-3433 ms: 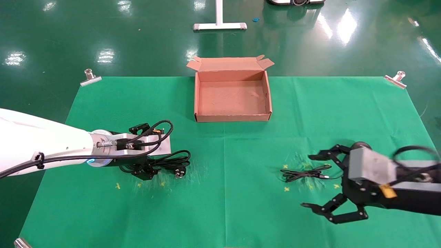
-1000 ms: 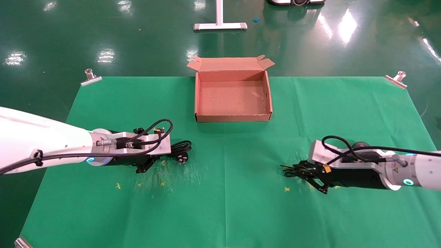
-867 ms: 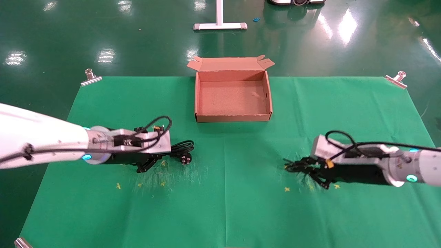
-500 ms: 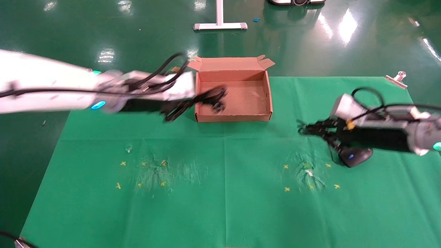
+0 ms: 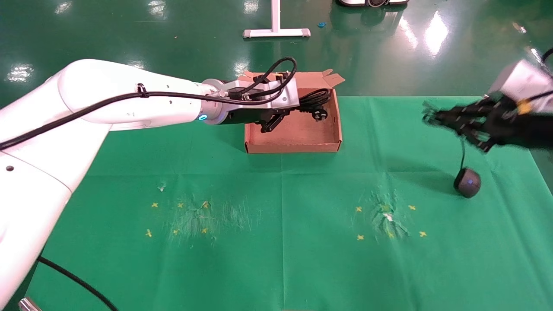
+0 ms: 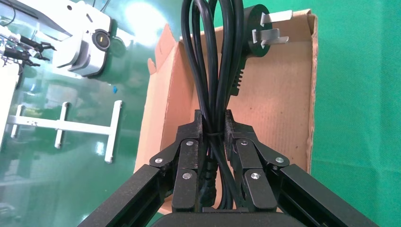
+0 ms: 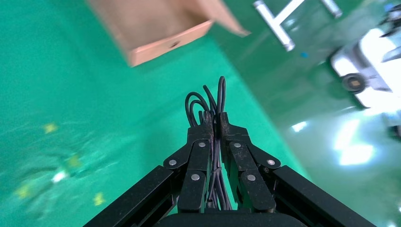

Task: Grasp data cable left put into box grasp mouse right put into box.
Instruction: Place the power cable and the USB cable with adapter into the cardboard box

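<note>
Head view: since 0.5 s ago the left gripper (image 5: 276,119) has moved fully over the box (image 5: 292,147), jaws clamped on the power cable (image 5: 314,101), plug dangling inside; the right gripper (image 5: 464,123) has risen toward the desk's (image 5: 281,259) right edge, the mouse (image 5: 467,182) hanging by its cord (image 5: 462,151) near the cloth. Yellow crosses (image 5: 359,237) mark the cloth; no readable writing. Left wrist view: jaws shut on the cable's (image 6: 213,71) loops, plug (image 6: 257,35) above the box floor (image 6: 279,109). Right wrist view: jaws pinched on the thin cord bundle (image 7: 213,106), box (image 7: 161,28) well apart.
</note>
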`<state>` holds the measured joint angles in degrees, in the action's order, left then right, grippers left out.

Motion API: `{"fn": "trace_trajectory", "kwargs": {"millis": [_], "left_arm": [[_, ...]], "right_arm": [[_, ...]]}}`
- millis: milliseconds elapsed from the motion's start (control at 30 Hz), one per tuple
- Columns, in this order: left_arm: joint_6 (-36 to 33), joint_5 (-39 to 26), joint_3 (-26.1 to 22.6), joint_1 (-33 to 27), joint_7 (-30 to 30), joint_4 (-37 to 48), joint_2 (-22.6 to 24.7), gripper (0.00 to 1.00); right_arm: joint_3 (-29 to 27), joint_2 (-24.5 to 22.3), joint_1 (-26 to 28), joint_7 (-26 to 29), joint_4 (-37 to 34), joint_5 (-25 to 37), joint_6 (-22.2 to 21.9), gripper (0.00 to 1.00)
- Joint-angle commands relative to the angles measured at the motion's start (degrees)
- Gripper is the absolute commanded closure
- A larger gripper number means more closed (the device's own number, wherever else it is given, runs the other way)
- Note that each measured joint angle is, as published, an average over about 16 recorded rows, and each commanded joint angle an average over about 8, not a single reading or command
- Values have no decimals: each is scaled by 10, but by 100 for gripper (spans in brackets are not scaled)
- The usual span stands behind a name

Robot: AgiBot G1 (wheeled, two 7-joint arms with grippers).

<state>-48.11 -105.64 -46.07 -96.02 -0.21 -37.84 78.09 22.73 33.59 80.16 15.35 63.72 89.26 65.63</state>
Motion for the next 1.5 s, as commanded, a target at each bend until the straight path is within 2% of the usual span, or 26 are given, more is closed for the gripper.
{"fn": "trace_trajectory", "kwargs": {"millis": [33, 233, 400, 533, 667, 800, 933, 1267, 1500], "left_arm": [[7, 22, -13, -6, 17, 16, 1, 0], [10, 78, -36, -21, 33, 43, -3, 0], [-9, 124, -27, -42, 42, 71, -23, 0], [-24, 139, -15, -60, 47, 79, -67, 0], [-28, 116, -18, -74, 29, 57, -135, 0], [-32, 69, -34, -79, -22, 0, -201, 0], [-34, 25, -49, -70, -99, -77, -242, 0], [-23, -83, -69, -39, -278, -230, -282, 0], [-29, -127, -73, -28, -342, -283, -293, 0]], "right_arm": [[-8, -11, 4, 4, 5, -4, -3, 100], [-19, -6, 28, 4, 3, -6, -19, 100], [-19, 23, 56, -4, -6, -4, -31, 100], [-14, 56, 80, -20, -19, -2, -35, 100], [-6, 95, 103, -42, -40, -1, -37, 100], [3, 136, 117, -63, -65, -3, -38, 100], [12, 181, 124, -78, -84, -10, -39, 100], [44, 303, 130, -100, -133, -8, -53, 100], [61, 339, 121, -129, -195, 21, -91, 100]]}}
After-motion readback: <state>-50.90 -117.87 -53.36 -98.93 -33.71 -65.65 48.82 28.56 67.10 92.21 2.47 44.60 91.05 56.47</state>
